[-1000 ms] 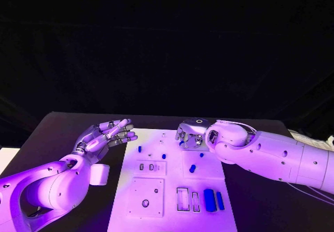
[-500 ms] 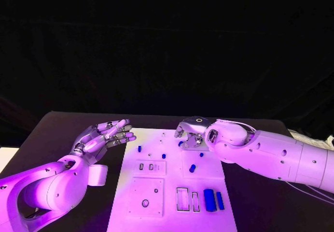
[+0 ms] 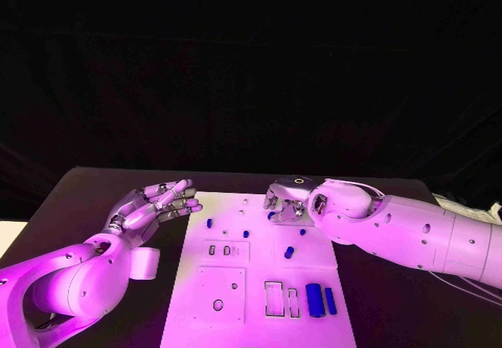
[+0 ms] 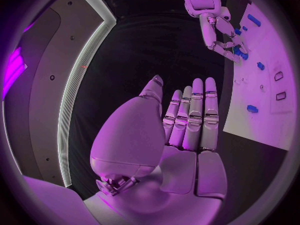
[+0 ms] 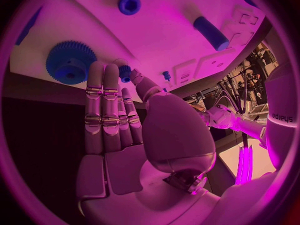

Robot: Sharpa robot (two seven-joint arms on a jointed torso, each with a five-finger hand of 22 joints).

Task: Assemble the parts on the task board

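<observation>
The white task board point(image 3: 262, 328) lies mid-table. Small blue parts point(image 3: 289, 252) dot its middle, and two longer blue bars point(image 3: 315, 299) lie near its right edge. My right hand point(image 3: 284, 201) hovers fingers-down over the board's far end. In the right wrist view its thumb and a fingertip point(image 5: 111, 71) flank a small blue peg point(image 5: 125, 73) beside a blue gear point(image 5: 67, 62); whether they grip it is unclear. A blue cylinder point(image 5: 210, 32) and a blue nut point(image 5: 129, 4) lie beyond. My left hand point(image 3: 157, 204) floats open, fingers spread, off the board's far left corner, holding nothing.
The board has rectangular slots point(image 3: 274, 297) and two square inset plates point(image 3: 222, 251) on its near half. The black table point(image 3: 94, 188) extends on both sides of the board. Both forearms reach in low over the table's left and right sides.
My right hand has barely moved. My left hand has barely moved.
</observation>
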